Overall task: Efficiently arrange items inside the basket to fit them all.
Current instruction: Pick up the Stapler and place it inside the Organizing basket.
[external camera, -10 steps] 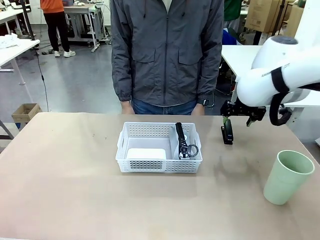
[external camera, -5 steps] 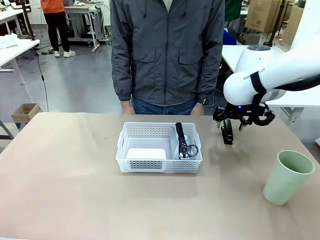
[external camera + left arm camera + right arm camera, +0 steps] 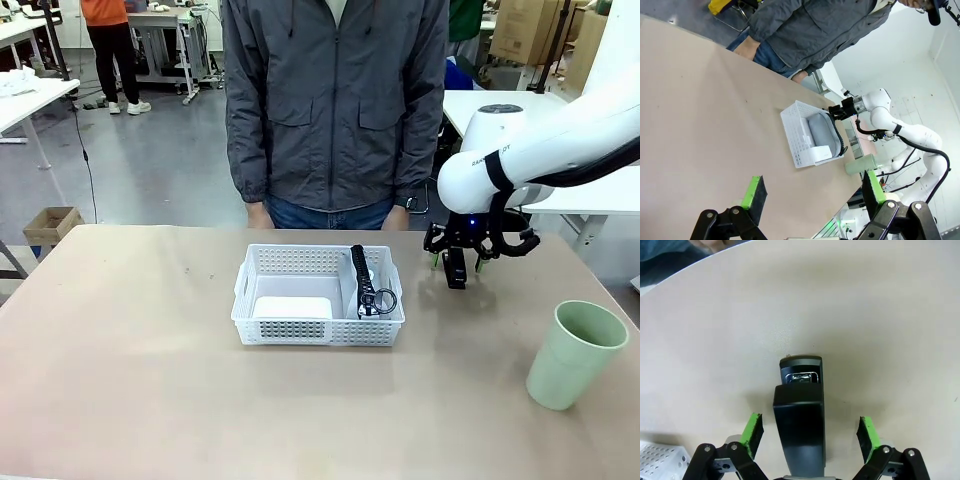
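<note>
So the right claw (image 3: 810, 434) is hanging spread apart around the stapler (image 3: 799, 410) on the counter (image 3: 150, 350) by the basket (image 3: 290, 328); left claw (image 3: 812, 192) is gaping too.

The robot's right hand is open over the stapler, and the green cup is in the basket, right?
Not quite. The green cup is not in the basket; it stands on the table to the basket's right, as the front view shows. The right gripper is indeed open over the stapler.
</note>
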Robot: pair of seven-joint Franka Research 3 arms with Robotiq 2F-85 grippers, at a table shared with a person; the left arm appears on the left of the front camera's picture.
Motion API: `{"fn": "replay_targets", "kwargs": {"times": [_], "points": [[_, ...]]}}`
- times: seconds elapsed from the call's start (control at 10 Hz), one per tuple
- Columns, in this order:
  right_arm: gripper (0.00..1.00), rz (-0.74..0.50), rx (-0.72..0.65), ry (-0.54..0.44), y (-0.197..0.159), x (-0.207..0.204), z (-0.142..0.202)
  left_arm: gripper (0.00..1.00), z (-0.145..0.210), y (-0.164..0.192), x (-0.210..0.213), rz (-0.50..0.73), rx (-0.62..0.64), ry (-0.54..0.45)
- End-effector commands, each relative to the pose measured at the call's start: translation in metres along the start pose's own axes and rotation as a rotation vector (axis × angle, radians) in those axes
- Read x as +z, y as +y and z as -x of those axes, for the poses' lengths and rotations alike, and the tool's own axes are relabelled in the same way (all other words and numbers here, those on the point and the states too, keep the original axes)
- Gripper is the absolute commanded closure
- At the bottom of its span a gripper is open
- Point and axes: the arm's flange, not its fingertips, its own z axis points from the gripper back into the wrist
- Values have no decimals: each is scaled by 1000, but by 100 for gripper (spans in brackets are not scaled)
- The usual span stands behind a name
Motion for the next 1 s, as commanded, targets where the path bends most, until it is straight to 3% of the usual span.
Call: {"fn": "replay_targets", "kwargs": {"times": [0.0, 0.3, 0.4, 0.5, 0.6, 0.7, 0.8, 0.9], "points": [[0, 6, -34, -3, 4, 5, -4, 0, 1, -1, 3, 7, -12, 9], [0, 30, -17, 12, 3, 4, -5, 0, 1, -1, 3, 7, -12, 9], [59, 40, -27, 4, 4, 3, -5, 0, 1, -1, 3, 7, -12, 9], [58, 44, -26, -3, 6, 4, -5, 0, 1, -1, 3, 7, -12, 9], [100, 44, -23, -6, 7, 4, -5, 0, 1, -1, 3, 7, -12, 9], [64, 48, -23, -7, 8, 4, -5, 0, 1, -1, 3, 7, -12, 9], [100, 50, -23, -1, 8, 3, -5, 0, 1, -1, 3, 7, -12, 9], [100, 50, -22, 4, 8, 3, -6, 0, 1, -1, 3, 7, -12, 9]]}}
